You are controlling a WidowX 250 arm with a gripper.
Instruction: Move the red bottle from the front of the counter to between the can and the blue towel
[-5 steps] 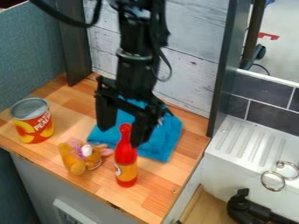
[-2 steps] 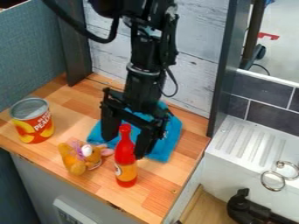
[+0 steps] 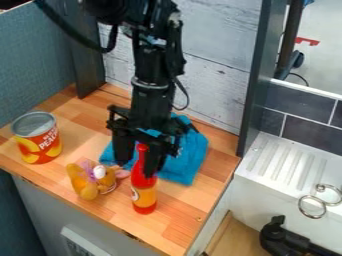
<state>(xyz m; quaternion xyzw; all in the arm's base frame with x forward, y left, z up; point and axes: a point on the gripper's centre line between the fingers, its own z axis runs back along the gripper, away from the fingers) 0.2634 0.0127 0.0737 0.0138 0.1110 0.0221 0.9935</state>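
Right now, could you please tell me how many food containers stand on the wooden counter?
2: the can at the left, and the red bottle beside the plush toy. The arm could hide another.

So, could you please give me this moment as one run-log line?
gripper: by neck of red bottle | fingers: apart | bottle: upright | nearby: plush toy, can, blue cloth

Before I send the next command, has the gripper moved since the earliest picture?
Yes. Judged against the whitish board wall behind it, the gripper now hangs lower in the view than it did then.
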